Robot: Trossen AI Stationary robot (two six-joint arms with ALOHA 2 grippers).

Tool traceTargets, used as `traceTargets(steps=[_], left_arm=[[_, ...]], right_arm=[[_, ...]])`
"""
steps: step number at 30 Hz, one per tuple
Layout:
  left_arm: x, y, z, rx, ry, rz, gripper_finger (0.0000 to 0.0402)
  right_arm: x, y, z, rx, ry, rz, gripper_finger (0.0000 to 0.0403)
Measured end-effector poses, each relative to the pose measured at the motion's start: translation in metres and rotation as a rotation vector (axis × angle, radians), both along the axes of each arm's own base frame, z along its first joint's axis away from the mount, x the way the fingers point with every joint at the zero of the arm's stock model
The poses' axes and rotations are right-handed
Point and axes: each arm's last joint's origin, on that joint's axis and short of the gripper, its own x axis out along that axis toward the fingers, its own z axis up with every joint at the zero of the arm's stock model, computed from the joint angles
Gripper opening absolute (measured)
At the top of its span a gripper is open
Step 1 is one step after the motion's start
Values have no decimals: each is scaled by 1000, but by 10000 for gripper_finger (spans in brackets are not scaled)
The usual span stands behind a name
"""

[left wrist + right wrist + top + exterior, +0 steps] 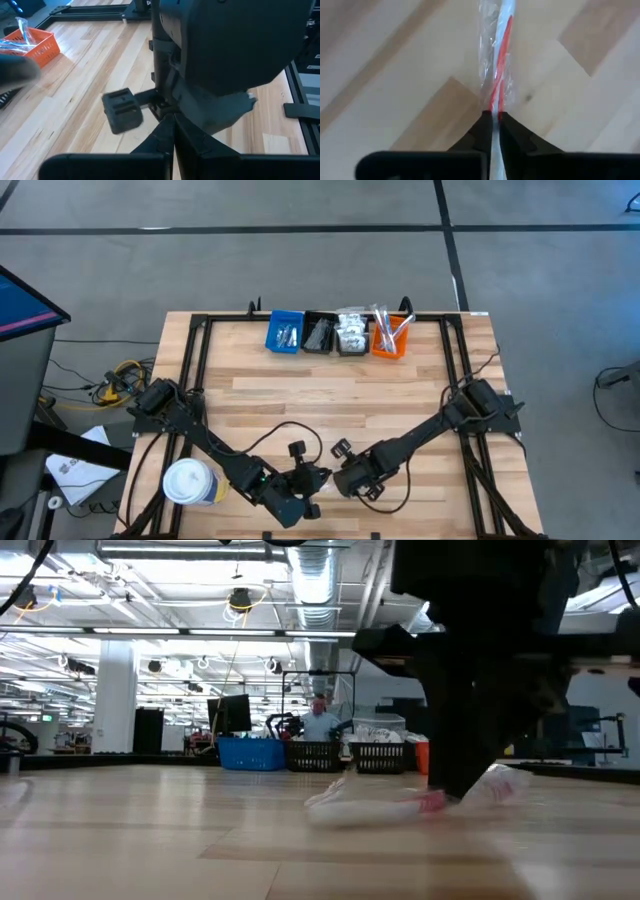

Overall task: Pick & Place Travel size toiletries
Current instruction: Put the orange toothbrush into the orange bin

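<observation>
Wrapped red-and-white stick (375, 805) flat on wooden table (150, 840), beneath dark arm (480, 670).

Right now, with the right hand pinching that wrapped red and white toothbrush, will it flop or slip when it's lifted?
The wrapped toothbrush looks slim and probably light. Its stick should stay stiff, though the loose clear wrapper may crinkle. The right hand grips it near the middle, so glossy film could slide between the fingers and the ends may sag or swing.
</observation>
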Motion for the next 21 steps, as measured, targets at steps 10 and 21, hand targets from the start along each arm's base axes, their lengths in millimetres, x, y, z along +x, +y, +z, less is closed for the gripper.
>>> traceTargets(steps=[10, 21], left_arm=[[-2, -2, 0, 0, -1, -6, 1], [-13, -16, 1, 41, -32, -2, 1]], right_arm=[[-9, -18, 76, 14, -254, -186, 0], [-58, -103, 167, 199, -613, -493, 0]])
